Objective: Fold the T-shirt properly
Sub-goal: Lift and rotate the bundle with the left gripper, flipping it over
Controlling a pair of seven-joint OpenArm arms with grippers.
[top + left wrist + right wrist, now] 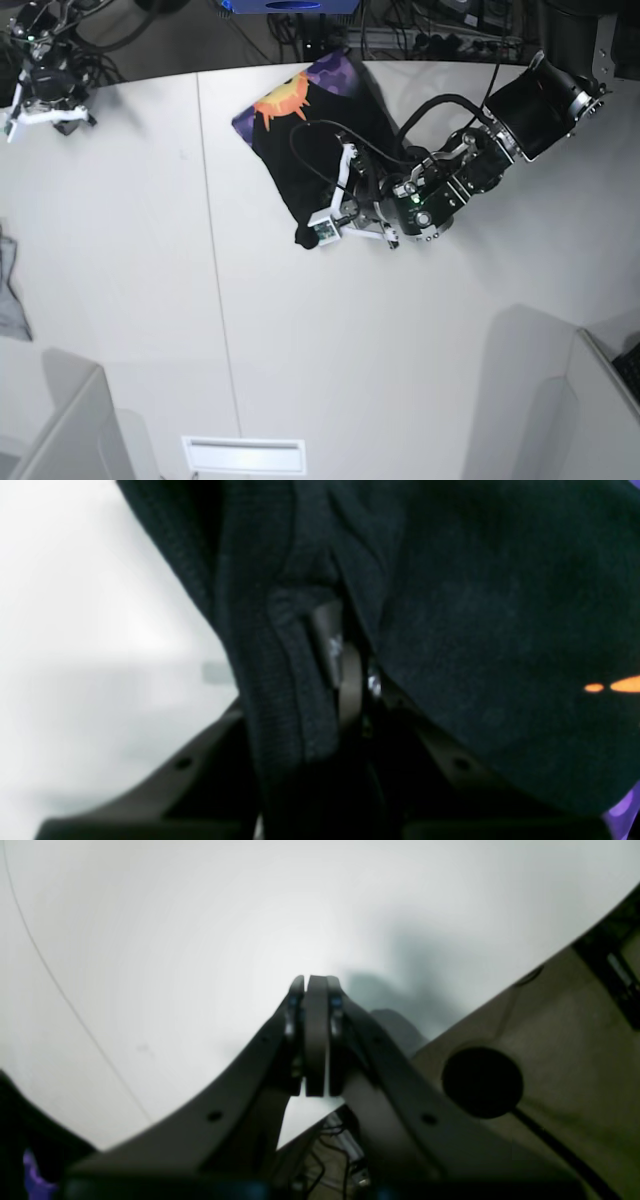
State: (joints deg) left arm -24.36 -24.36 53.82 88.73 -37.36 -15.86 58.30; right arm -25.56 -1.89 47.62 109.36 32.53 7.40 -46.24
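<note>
Black bunched T-shirt, sun print

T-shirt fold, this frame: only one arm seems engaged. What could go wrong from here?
1. The left gripper pinches only a bunched hem of the T-shirt; the thick fold could slip out if it is pulled.
2. The right gripper is shut on nothing at the table's far corner, so the shirt may drag and crumple rather than fold flat.
3. The shirt lies near the back edge and might slide off.
</note>
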